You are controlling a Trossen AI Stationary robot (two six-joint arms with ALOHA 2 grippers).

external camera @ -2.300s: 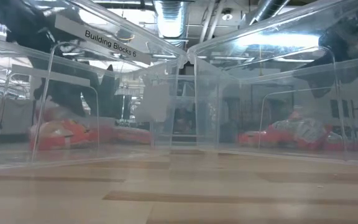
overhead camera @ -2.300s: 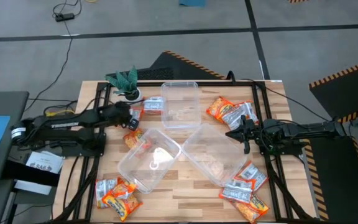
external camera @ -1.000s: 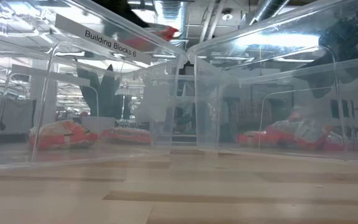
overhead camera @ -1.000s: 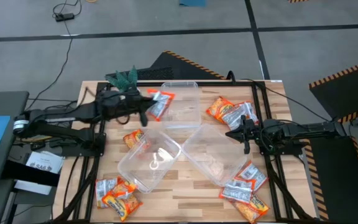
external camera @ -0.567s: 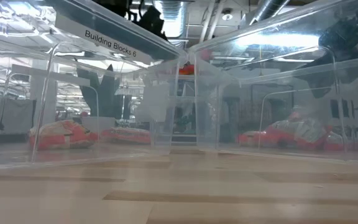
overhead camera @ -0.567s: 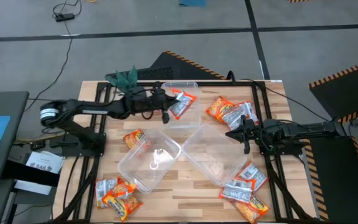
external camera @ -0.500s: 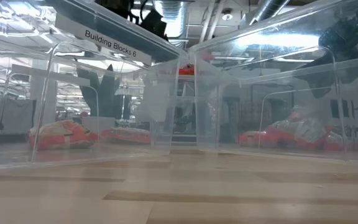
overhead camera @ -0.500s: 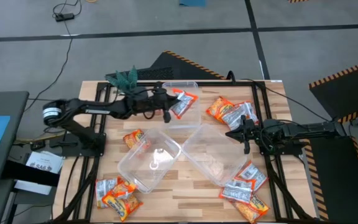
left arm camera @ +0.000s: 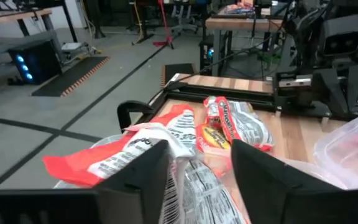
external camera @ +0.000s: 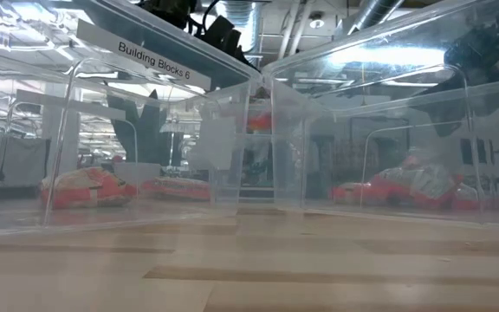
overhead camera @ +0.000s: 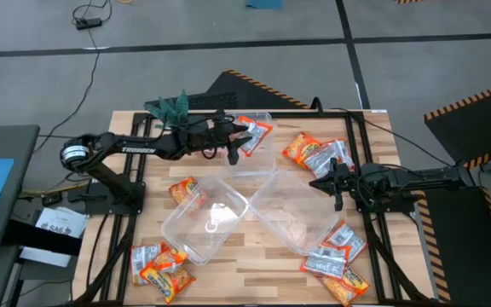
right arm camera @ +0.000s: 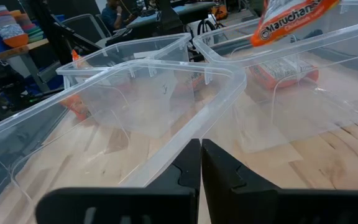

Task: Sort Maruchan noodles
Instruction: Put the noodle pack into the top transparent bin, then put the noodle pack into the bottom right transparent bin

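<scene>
Noodles first: your silvery-grey and red crinkly Maruchan packet (overhead camera: 252,135) sits over the far clear plastic tub (overhead camera: 247,159), between the spread fingers of the left gripper (overhead camera: 239,141). In the left wrist view the packet (left arm camera: 143,148) lies between the two parted fingers (left arm camera: 140,180), and you cannot tell whether they touch it. A second ago this gripper was shut on the packet beside the small potted green plant (overhead camera: 170,108); it has since carried it over the tub and begun to open its jaws.

Your right gripper (overhead camera: 337,183) has not moved: it rests with its fingers pressed together at the rim of the right clear tub (overhead camera: 290,210), which the right wrist view confirms.

Other orange and silvery packets lie in clusters at the far right (overhead camera: 316,153), near right (overhead camera: 336,259) and near left (overhead camera: 160,265) of the wooden table (overhead camera: 245,269), with one orange packet (overhead camera: 180,188) by the left clear tub (overhead camera: 205,217).

From the low view, tub walls blur everything behind them; the packet shows only as a faint red patch (external camera: 261,121).
</scene>
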